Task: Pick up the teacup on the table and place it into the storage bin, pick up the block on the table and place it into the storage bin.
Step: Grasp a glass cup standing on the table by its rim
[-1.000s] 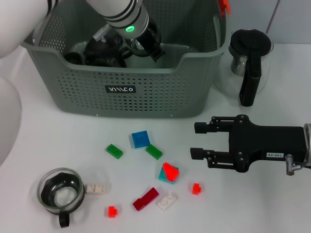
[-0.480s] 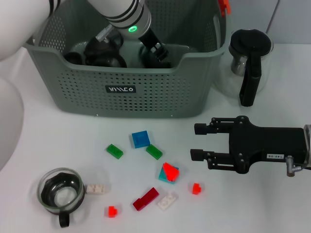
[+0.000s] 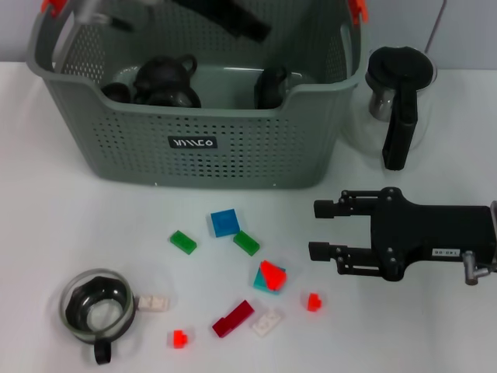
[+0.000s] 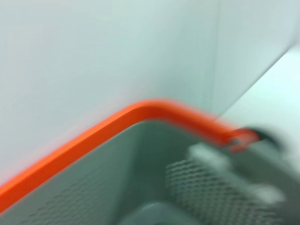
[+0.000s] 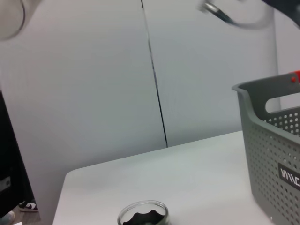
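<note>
The grey-green storage bin [image 3: 194, 144] stands at the back of the table, and its orange handle [image 4: 140, 110] fills the left wrist view. Inside it, a small dark teacup [image 3: 271, 85] rests near the right wall, apart from any gripper. My left gripper [image 3: 233, 19] is high above the bin at the top edge, blurred. Loose blocks lie in front of the bin: a blue block [image 3: 224, 222], a green block [image 3: 246, 242] and a red block on a teal one [image 3: 270, 275]. My right gripper [image 3: 320, 229] hovers open just right of them, holding nothing.
A black teapot [image 3: 163, 81] sits in the bin's left half. A clear glass pitcher [image 3: 400, 93] with a black handle stands right of the bin. A glass cup [image 3: 97, 307] [image 5: 143, 219] stands at the front left, with more small blocks [image 3: 233, 318] nearby.
My left arm has risen out of the bin toward the top of the view, leaving the dark teacup inside. The right gripper has hardly moved.
</note>
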### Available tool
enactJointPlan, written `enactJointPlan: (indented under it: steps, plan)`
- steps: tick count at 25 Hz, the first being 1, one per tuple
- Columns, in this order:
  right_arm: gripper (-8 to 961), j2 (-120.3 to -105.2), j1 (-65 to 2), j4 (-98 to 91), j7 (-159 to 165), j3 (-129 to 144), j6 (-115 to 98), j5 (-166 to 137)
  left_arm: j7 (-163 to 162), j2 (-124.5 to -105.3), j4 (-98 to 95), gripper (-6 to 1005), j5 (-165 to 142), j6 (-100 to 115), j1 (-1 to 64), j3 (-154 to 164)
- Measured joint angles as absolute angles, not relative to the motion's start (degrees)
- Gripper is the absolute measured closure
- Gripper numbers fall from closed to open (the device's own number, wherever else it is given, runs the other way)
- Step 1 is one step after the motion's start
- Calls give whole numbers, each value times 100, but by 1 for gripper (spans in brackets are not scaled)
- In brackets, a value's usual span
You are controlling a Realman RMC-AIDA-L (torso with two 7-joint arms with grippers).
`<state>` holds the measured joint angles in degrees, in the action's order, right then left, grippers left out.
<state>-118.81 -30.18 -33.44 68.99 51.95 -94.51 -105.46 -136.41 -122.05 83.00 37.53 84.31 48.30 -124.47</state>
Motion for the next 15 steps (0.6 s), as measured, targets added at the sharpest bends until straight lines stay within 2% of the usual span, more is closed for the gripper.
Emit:
enactJointPlan:
  steps: [2, 9, 15]
  plan:
    - [308, -11875, -3021, -3351, 6899, 5194, -9477, -10546, -13459, -12160, 8587, 379, 4235, 8782, 4606, -12720]
    - [309, -11872, -3008, -3349, 6899, 5191, -9528, -10538, -11324, -11955, 8763, 392, 5828, 11035, 3402, -14440]
    - [307, -11860, -3006, -3348, 6899, 5185, -9518, -10543, -10730, -11892, 8736, 404, 5213, 11410, 2615, -14208]
